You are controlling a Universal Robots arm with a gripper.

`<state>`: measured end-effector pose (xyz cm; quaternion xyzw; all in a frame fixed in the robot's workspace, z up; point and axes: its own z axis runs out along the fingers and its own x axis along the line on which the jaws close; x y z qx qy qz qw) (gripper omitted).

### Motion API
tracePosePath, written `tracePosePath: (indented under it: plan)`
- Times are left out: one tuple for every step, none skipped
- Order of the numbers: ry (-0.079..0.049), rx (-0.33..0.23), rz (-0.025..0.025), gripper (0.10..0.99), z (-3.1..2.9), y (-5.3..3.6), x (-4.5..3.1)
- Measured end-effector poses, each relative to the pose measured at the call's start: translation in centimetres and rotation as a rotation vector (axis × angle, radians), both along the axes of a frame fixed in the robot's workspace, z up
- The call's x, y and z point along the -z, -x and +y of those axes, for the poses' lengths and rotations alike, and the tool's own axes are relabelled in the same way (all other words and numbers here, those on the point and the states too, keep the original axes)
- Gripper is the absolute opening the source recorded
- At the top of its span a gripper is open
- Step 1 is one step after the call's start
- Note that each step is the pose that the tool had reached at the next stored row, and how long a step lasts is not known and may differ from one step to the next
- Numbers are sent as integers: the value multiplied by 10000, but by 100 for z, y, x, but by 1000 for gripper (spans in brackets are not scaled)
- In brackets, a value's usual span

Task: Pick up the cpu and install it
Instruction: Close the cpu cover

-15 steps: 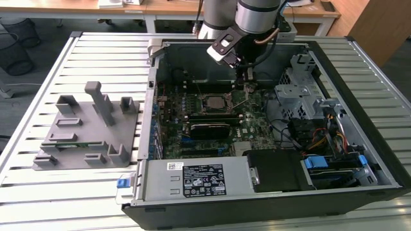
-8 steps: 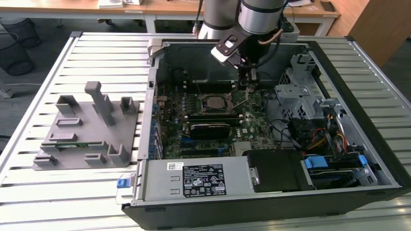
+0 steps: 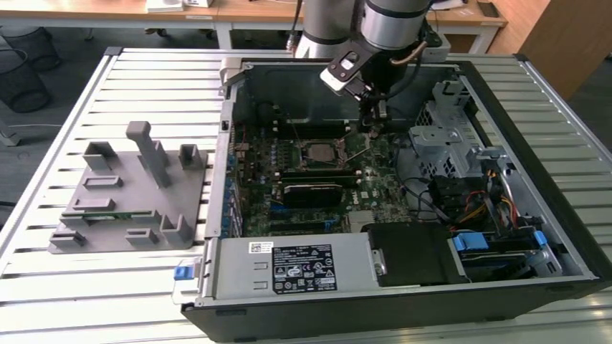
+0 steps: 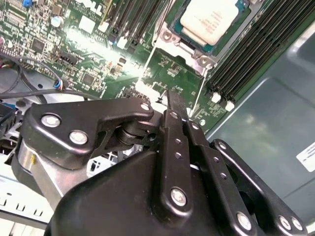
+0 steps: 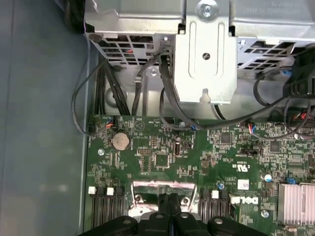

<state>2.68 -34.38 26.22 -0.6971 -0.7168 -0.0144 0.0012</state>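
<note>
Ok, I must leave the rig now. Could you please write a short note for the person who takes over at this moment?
End effector: shut, holding nothing, low over the motherboard, beside the socket.
Cpu: lies in the socket.
Grey holder block: on the table, at the exterior view's left.
Done: the cpu is picked up and set in the socket.
Left: I cannot tell whether the socket is latched; please check it.
</note>
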Motion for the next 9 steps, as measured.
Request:
tracePosePath:
  plan:
    - [0,0,0,106,2,-15,2]
    - [1,-1,0,106,4,-28,4]
    - [1,0,0,106,6,-38,6]
    - [0,-1,0,106,7,-48,9]
    - [0,-2,0,106,9,-59,12]
    - [0,-1,0,106,10,-70,15]
    - [0,-1,0,106,12,-81,17]
    - [1,-1,0,106,14,-92,19]
    - [2,-1,0,106,17,-101,21]
